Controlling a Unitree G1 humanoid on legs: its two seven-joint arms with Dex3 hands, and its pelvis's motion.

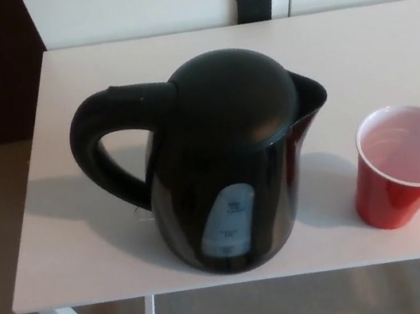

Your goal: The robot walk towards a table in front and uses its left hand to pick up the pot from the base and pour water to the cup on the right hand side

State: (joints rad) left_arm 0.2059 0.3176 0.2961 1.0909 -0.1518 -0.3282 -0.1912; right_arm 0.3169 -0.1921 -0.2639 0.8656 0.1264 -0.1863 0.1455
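A black electric kettle (pixel 223 163) is seen upright on a white table (pixel 77 227), its handle (pixel 105 154) turned to the robot's left, its spout toward a red plastic cup (pixel 405 165) well apart on the right. Neither hand is in view, so their state cannot be told.

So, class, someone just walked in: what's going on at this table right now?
Nothing is being handled yet. A black kettle stands upright on a white table, its handle pointing to the picture's left and its spout toward a red cup standing apart on its right. The cup is upright; whether it holds any liquid is unclear. Neither robot hand is in view, so the pickup and pouring have not begun.
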